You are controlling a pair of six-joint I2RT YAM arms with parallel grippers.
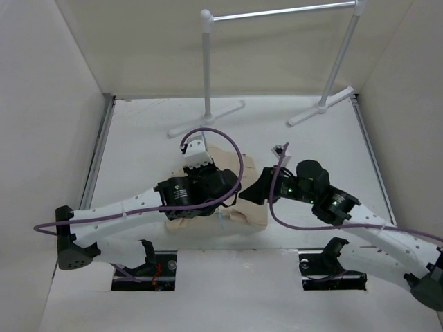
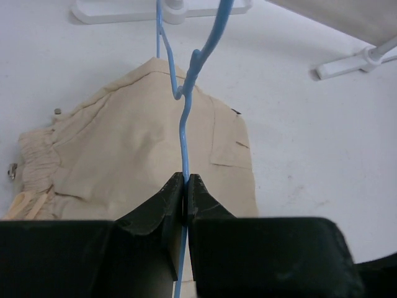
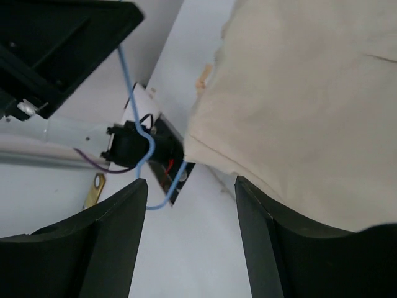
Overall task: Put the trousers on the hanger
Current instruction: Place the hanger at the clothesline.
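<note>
The trousers (image 2: 124, 155) lie wrinkled on the table (image 2: 310, 136), just ahead of and below your left pincer (image 2: 186, 192). That pincer is clamped tight on the hanger (image 2: 184, 124), whose thin pale-blue wire runs on past its tips. Your right pincer (image 3: 189, 185) stands wide, gripping nothing, with the trousers' edge beside one finger and the hanger's wire beside the other.

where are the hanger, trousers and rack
hanger (image 2: 184, 146): left wrist view, on its straight blue wire
trousers (image 2: 124, 149): left wrist view, on the middle of the cloth
rack (image 1: 206, 62): top external view, on its left post
</note>
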